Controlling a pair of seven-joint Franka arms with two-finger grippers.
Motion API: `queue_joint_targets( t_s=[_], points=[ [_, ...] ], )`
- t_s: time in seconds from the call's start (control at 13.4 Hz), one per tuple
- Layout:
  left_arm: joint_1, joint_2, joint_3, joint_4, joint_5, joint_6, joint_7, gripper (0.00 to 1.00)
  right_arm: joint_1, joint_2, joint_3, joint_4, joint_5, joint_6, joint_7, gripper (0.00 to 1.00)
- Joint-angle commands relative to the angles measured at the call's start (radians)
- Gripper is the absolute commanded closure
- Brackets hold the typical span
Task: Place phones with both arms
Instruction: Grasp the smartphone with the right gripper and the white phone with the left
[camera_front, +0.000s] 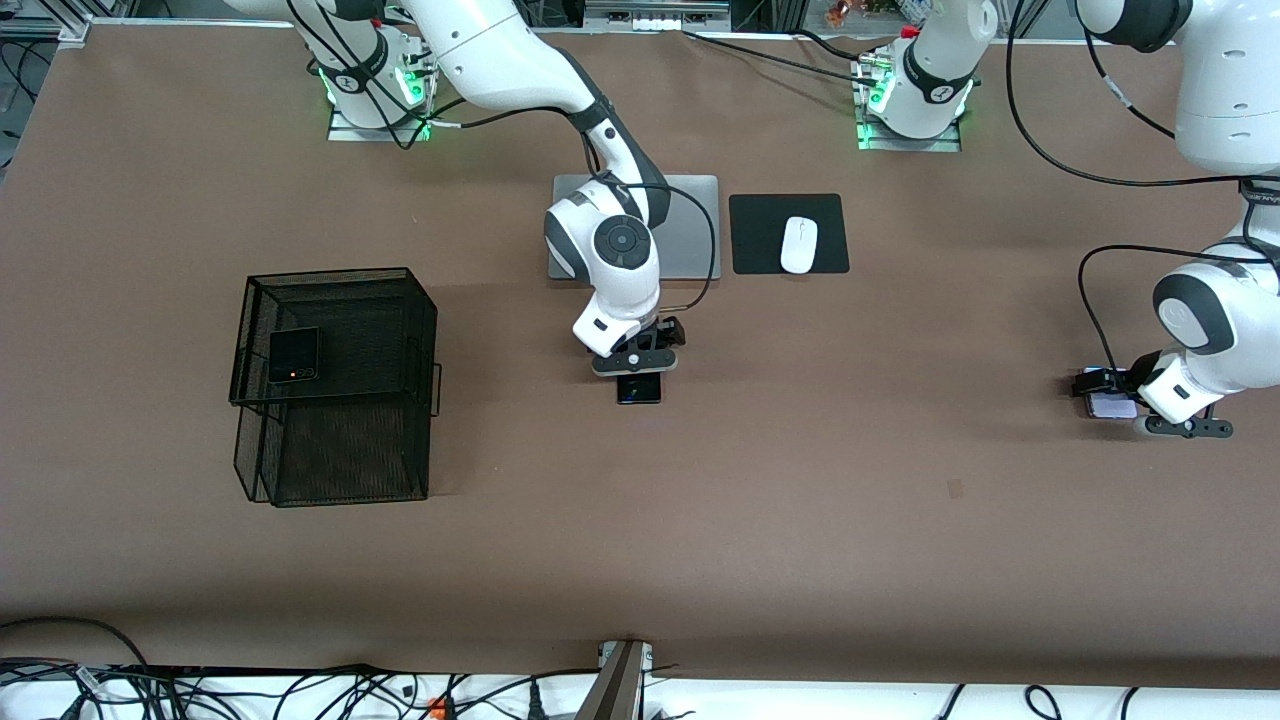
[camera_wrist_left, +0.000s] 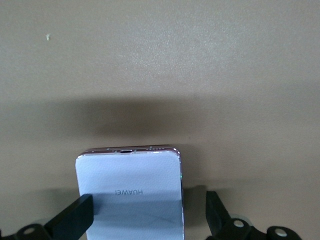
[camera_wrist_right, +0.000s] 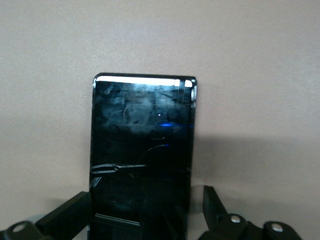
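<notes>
Brown table (camera_front: 800, 500): each hand, left hand (camera_wrist_left: 150, 215), right hand (camera_wrist_right: 145, 215), seemingly spread, straddles a phone's edges.

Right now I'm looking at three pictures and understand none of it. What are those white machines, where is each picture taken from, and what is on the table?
The white machines are two robot arms. The big picture comes from a high camera facing them; the two close-ups come from cameras on their wrists.

The right gripper is down over a long black phone, its fingers open on either side. The left gripper, at its own end of the table, straddles a pale lilac-white phone, also open.

A third phone, a small black folded one, already lies on top of the black wire basket. Nearer the arms' bases are a silver laptop and a white mouse on its black pad.
</notes>
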Motion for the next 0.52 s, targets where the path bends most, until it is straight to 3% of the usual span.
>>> queue_joint_targets(
  t_s=[0.0, 0.45],
  points=[
    [0.002, -0.005, 0.007, 0.001, -0.031, 0.009, 0.042, 0.00, -0.009, 0.010, 0.021, 0.001, 0.029, 0.017, -0.033, 0.00],
    [0.002, 0.006, 0.015, -0.002, -0.018, 0.012, 0.025, 0.00, -0.005, 0.013, 0.034, 0.001, 0.029, 0.018, -0.035, 0.00]
  ],
)
